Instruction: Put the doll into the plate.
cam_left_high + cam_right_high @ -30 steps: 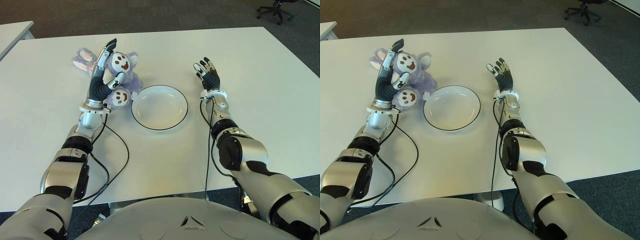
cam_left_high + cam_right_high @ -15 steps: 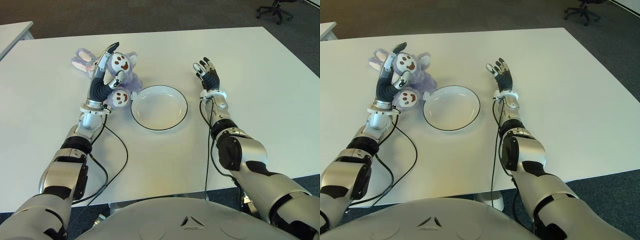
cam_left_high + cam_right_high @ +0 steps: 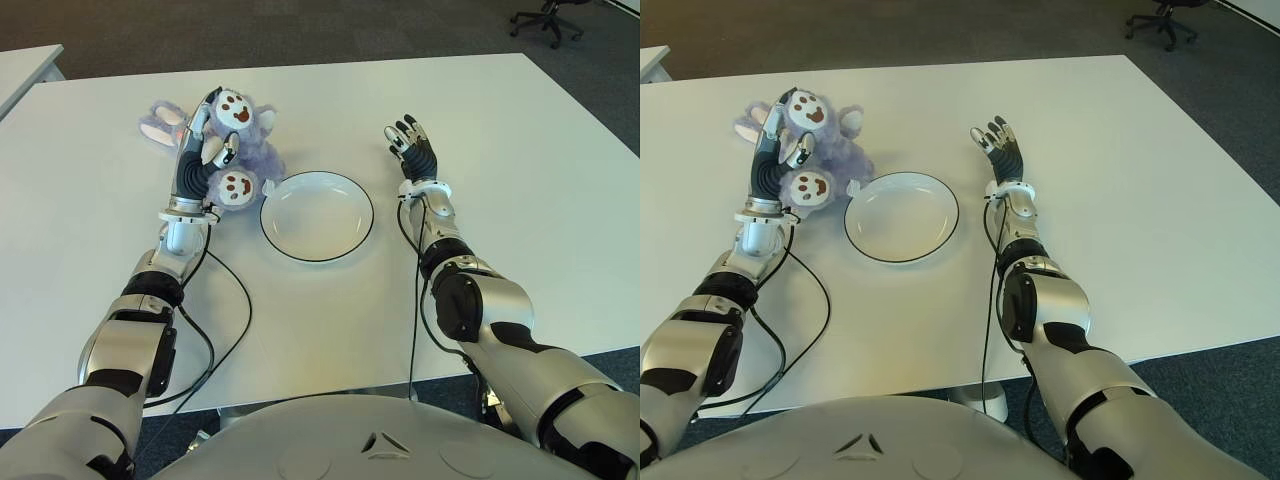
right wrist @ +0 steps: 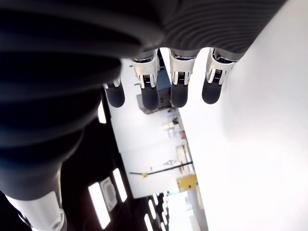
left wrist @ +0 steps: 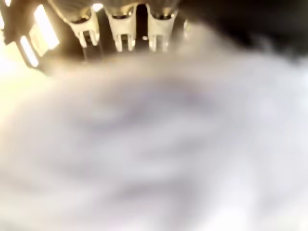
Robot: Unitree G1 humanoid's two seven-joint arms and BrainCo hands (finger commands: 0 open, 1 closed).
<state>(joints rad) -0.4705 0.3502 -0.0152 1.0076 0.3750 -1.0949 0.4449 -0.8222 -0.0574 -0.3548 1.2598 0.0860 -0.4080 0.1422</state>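
Near the robot, a black cable curves over the white table beside the left forearm. A little farther, at the middle of the table, stands the white plate with a dark rim, and nothing lies in it. Just to the left of the plate is the doll, a purple plush toy with white paws that carry small brown faces; it lies on the table, outside the plate, with one paw almost at the rim. The left hand is against the doll on its left side, with the fingers stretched along the plush body and the thumb bent on one paw; in the left wrist view the fur fills nearly all the picture, so the hand presses on the doll, but I cannot tell if it really grips it. The right hand shows to the right of the plate, well apart from it, with the fingers straight, a little spread, and holding nothing. Far behind the table stands an office chair on the dark carpet
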